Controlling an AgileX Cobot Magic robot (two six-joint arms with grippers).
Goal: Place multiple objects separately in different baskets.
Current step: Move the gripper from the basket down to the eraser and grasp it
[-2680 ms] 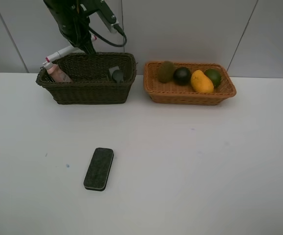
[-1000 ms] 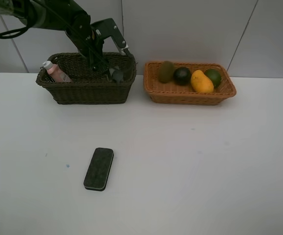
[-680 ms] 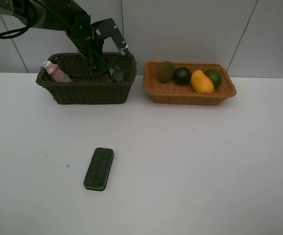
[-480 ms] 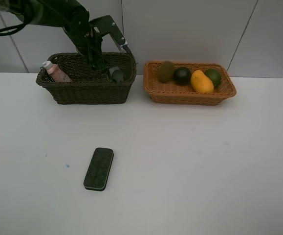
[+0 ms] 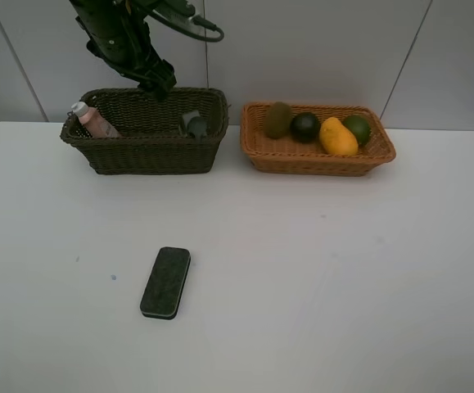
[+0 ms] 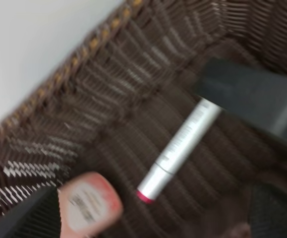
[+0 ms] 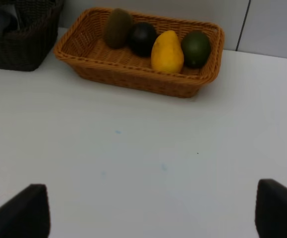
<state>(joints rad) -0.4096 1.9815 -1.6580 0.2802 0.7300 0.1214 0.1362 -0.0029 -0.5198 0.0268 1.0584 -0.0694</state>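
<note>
The left pincer [image 6: 148, 218] hung spread and empty above the dark woven basket [image 6: 108, 94]; directly beneath lay the smooth cylindrical white marker [image 6: 180, 148], beside the pink bottle [image 6: 88, 206].

No readable text.
Dark print on the pink bottle [image 6: 89, 204] and marker [image 6: 180, 149] is blurred.

A lab-like test setup: bare white table [image 5: 318, 270] against plain grey panelled wall [image 5: 318, 49].
</note>
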